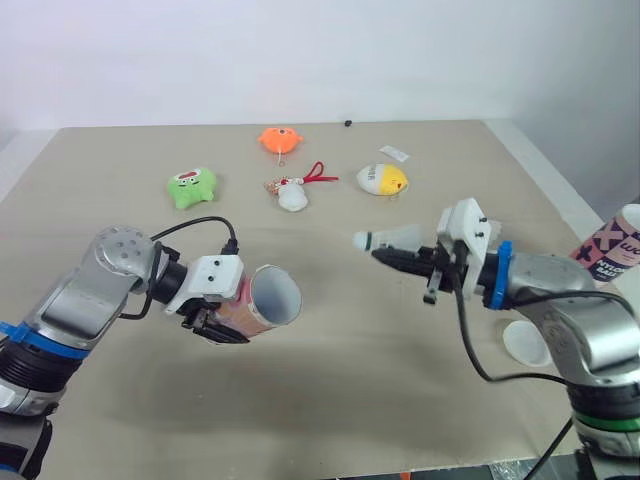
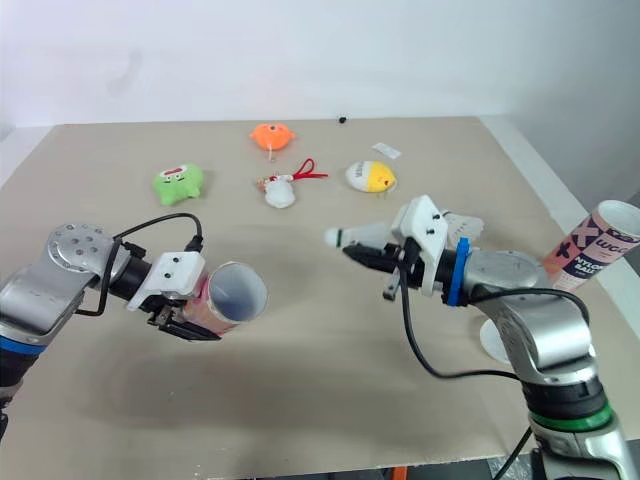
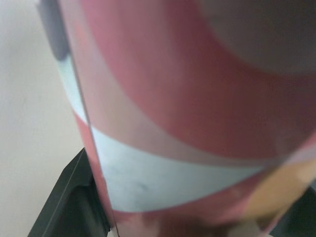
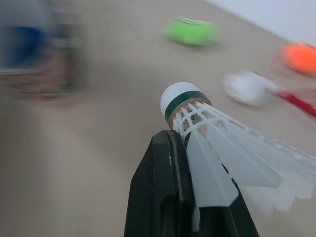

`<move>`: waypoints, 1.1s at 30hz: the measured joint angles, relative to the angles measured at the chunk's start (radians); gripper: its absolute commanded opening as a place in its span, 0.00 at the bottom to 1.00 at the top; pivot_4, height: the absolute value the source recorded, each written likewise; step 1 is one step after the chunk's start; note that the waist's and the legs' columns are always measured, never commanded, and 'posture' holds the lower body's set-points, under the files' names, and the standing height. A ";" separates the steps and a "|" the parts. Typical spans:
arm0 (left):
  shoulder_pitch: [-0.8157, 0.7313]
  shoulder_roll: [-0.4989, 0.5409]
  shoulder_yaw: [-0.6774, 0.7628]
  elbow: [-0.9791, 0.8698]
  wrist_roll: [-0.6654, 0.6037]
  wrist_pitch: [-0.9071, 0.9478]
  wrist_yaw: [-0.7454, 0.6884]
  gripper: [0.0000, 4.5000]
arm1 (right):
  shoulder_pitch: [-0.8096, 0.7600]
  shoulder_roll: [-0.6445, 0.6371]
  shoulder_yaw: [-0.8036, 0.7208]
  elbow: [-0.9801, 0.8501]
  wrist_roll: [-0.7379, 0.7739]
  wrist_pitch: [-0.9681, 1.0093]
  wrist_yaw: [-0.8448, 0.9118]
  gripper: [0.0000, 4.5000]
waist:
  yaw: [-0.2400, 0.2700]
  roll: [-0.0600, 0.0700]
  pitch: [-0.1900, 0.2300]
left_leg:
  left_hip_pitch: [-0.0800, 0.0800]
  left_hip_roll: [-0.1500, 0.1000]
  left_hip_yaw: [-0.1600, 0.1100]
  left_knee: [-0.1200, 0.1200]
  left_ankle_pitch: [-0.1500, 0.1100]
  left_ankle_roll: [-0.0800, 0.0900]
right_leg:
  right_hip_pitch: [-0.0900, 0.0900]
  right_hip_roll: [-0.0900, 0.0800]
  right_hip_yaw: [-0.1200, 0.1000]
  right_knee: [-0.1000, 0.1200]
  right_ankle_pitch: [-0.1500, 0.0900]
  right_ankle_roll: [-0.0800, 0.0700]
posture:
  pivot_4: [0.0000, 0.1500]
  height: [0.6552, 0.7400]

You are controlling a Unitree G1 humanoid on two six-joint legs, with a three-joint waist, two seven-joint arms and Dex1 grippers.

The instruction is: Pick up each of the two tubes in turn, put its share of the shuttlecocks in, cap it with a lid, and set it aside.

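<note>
Lying nearest on the right, a white lid [image 1: 525, 342] rests flat on the tan table [image 1: 350, 400], partly hidden behind the right arm. Just left of the middle, the left gripper [image 1: 222, 318] has its black fingers clamped against the sides of a pink-and-red patterned tube [image 1: 268, 298]. It holds the tube above the table on its side, with the open mouth turned to the right. Facing that mouth but apart from it, the right gripper [image 1: 392, 258] has its fingers closed on the feather skirt of a white shuttlecock [image 1: 390, 238]. The shuttlecock's green-banded cork points left toward the tube. In the right wrist view one black finger [image 4: 165, 192] presses the feathers just behind the cork.

A second tube [image 2: 592, 243], pink with dark lettering, leans at the far right with its open top up; its foot is hidden behind the right arm.

Farther back on the table are a green plush toy [image 1: 190, 187] on the left, an orange plush toy [image 1: 279, 139], a small white toy with a red cord [image 1: 292, 193] and a yellow-and-white plush [image 1: 382, 179]. All four are well apart from both grippers.
</note>
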 measured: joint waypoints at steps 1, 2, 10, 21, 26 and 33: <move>-0.008 -0.001 -0.005 0.011 0.001 0.000 -0.002 0.68 | -0.011 -0.009 0.014 -0.022 0.005 0.009 0.014 0.02 | -0.001 0.000 0.000 | 0.001 0.000 0.000 0.001 0.000 0.000 | 0.000 0.001 0.000 0.000 0.001 0.000 | 1.00 1.00; -0.014 -0.005 -0.010 0.022 0.002 -0.001 -0.004 0.68 | -0.038 -0.008 0.039 -0.029 0.009 0.021 0.017 0.02 | -0.002 0.000 0.000 | 0.001 0.001 0.000 0.003 0.000 0.001 | 0.001 0.001 0.000 0.001 0.003 -0.001 | 1.00 1.00; -0.051 -0.024 -0.046 0.044 0.017 -0.010 -0.023 0.68 | -0.241 0.064 0.204 -0.004 0.001 0.090 0.032 0.02 | -0.002 0.001 0.000 | 0.000 0.001 0.002 0.007 0.002 0.002 | 0.001 0.001 0.002 0.001 0.004 -0.002 | 1.00 1.00; -0.060 -0.024 -0.054 0.048 0.019 -0.008 -0.026 0.68 | -0.396 0.128 0.307 0.069 0.019 0.153 0.125 0.12 | 0.000 0.001 0.000 | -0.001 0.001 0.001 0.006 0.002 0.003 | 0.000 0.001 0.000 0.001 0.005 0.000 | 1.00 1.00; -0.060 -0.024 -0.054 0.049 0.019 -0.008 -0.024 0.68 | -0.435 0.158 0.334 0.110 0.020 0.183 0.150 0.61 | 0.000 0.001 0.000 | -0.001 0.001 0.001 0.006 0.002 0.003 | 0.000 0.001 0.000 0.002 0.005 0.000 | 1.00 1.00; -0.060 -0.026 -0.054 0.048 0.019 -0.007 -0.021 0.68 | -0.451 0.173 0.311 0.130 0.085 0.238 0.176 0.98 | 0.000 0.001 0.000 | -0.001 0.001 0.001 0.006 0.002 0.003 | 0.000 0.001 0.000 0.002 0.005 0.000 | 1.00 1.00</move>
